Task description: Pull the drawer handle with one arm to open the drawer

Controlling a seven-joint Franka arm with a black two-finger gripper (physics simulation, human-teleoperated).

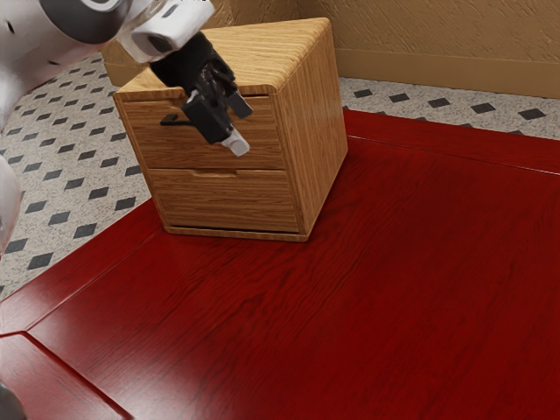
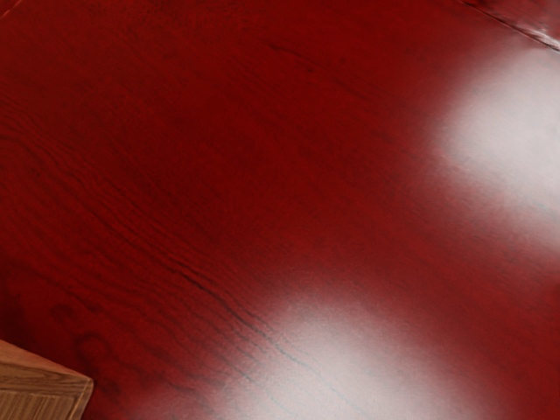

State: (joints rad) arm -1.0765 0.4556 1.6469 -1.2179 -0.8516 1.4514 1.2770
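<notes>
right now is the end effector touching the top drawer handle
Cannot tell. In the exterior view the end effector overlaps the handle on the top drawer, hiding any contact or gap.

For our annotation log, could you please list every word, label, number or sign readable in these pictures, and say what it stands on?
None: the wooden cabinet, its upper drawer, the red table and the tiled floor carry no words, labels, brands, numbers or signs in either view.
</notes>
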